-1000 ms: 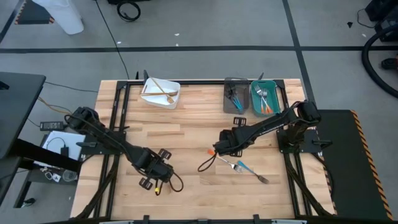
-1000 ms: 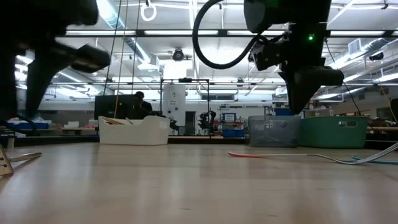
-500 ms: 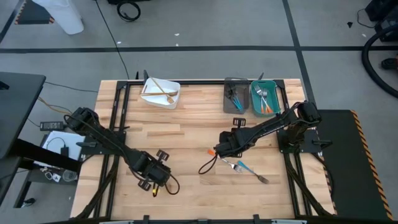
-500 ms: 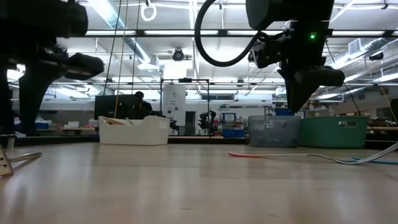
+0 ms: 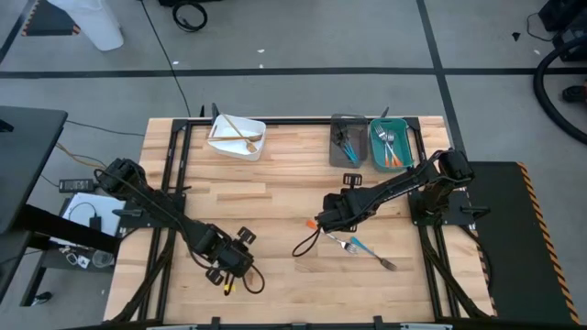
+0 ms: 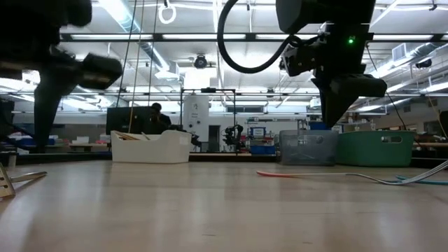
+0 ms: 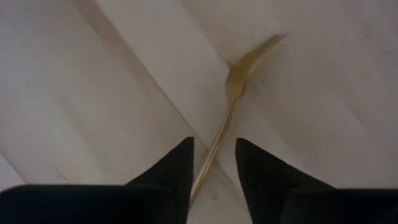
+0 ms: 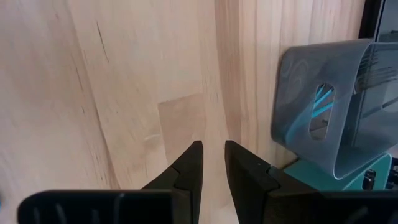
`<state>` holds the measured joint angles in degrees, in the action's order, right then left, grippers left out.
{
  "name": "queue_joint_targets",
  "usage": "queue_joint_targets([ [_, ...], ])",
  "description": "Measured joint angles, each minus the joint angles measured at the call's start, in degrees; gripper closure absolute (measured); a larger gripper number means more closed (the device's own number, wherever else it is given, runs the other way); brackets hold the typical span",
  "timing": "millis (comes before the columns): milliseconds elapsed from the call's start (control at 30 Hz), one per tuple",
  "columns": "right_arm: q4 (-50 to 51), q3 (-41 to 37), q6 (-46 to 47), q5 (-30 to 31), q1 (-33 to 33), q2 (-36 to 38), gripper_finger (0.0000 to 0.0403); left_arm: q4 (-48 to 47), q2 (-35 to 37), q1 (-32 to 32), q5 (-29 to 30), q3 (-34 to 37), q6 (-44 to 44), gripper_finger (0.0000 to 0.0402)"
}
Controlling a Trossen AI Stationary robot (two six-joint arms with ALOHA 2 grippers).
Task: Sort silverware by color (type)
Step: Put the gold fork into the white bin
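Observation:
My left gripper (image 5: pixel 227 263) (image 7: pixel 214 142) hangs open above the table's near-left part. Below it a thin gold fork (image 7: pixel 233 93) (image 6: pixel 24 176) lies flat on the wood, its handle showing in the gap between the fingers. My right gripper (image 5: pixel 321 220) (image 8: pixel 213 144) hovers mid-table with only a narrow gap, holding nothing. Just beside it an orange-handled fork (image 5: pixel 310 223) (image 6: pixel 280 173) lies on the table. A blue-handled fork (image 5: pixel 362 246) lies a little nearer the near edge.
Along the far edge stand a white bin (image 5: pixel 260 147) with gold utensils, a grey bin (image 5: pixel 335 151) (image 8: pixel 311 118) with blue-handled ones and a teal bin (image 5: pixel 404 137) with orange-handled ones. Bare wood lies between the two arms. A person shows in the room beyond the table.
My left gripper has shifted a little toward the table's near edge and turned about its wrist. The gold fork has stayed where it lay.

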<state>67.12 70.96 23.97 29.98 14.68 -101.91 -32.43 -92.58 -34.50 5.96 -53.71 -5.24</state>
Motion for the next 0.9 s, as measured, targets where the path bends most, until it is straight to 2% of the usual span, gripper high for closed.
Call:
queue_joint_targets([
  [100,-0.7,0.0,-0.1,0.0,0.0,0.0,0.0325,-0.4,0.0,0.3,0.0,2.1,0.0,0.0247],
  [200,-0.8,0.0,-0.1,0.0,0.0,0.0,0.0325,-0.5,0.0,0.6,0.3,3.6,0.0,0.0239],
  [433,-2.2,0.0,-1.3,0.0,0.0,0.0,0.0325,-0.3,0.0,3.0,0.4,5.0,-0.3,0.0252],
  [600,-2.2,0.0,-1.4,0.0,0.0,0.0,0.0325,3.2,0.0,4.6,-3.6,7.5,-0.8,0.0259],
  [900,-2.6,0.0,-1.4,0.0,0.0,0.0,0.0325,4.3,0.2,4.6,-3.3,8.2,-3.4,0.026],
])
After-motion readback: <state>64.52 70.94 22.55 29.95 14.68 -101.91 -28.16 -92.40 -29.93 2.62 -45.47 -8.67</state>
